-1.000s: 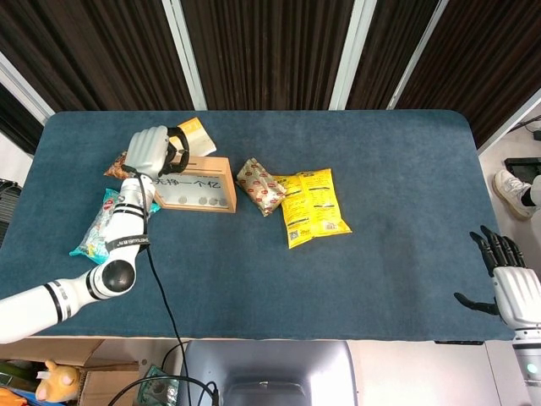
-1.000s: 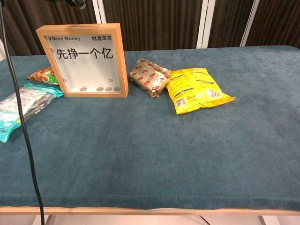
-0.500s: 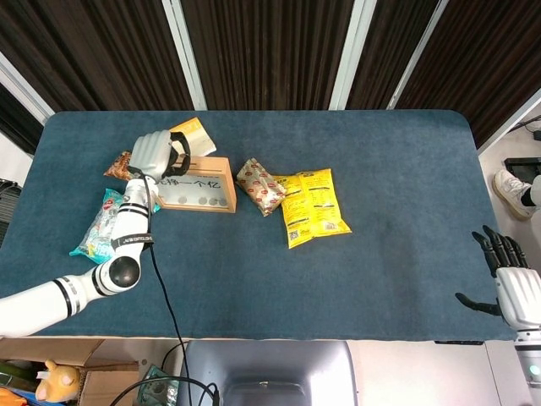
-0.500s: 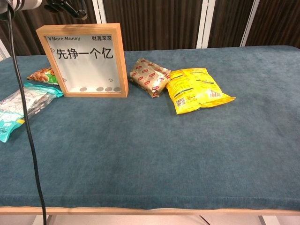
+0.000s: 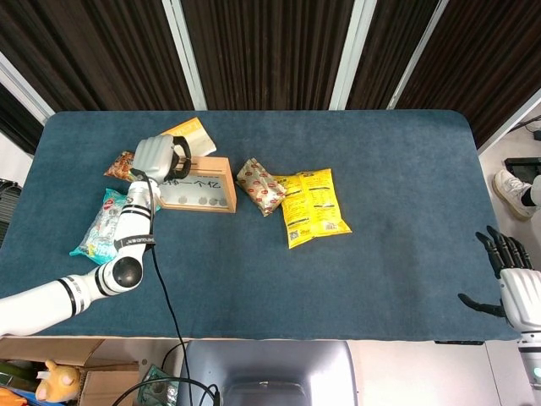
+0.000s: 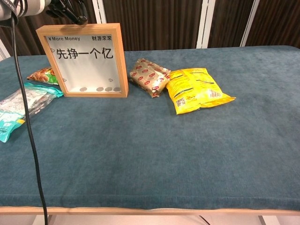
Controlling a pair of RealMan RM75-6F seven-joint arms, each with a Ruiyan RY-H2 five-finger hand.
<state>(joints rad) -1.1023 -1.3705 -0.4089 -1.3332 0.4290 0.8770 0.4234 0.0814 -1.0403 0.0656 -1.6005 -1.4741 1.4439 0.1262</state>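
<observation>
A wooden picture frame point(image 5: 196, 183) with a white sign stands upright at the table's left point(image 6: 86, 61). My left hand point(image 5: 158, 157) hovers right over the frame's top edge, and its dark fingers point(image 6: 68, 12) reach down toward that edge from the upper left. The fingers are closed, and I can't see whether they hold something small. Whether they touch the wood is unclear. My right hand point(image 5: 514, 282) hangs off the table's right front corner with fingers spread, holding nothing.
A brown snack packet point(image 5: 260, 186) and a yellow packet point(image 5: 313, 205) lie right of the frame. A teal packet point(image 5: 106, 222) and an orange packet point(image 5: 118, 165) lie to its left. A yellow-orange packet point(image 5: 194, 135) lies behind it. A black cable point(image 6: 26, 126) hangs at the left.
My left hand has shifted right and down toward the frame's top, coming into the chest view at the upper left. The right hand has barely moved. The packets have not moved.
</observation>
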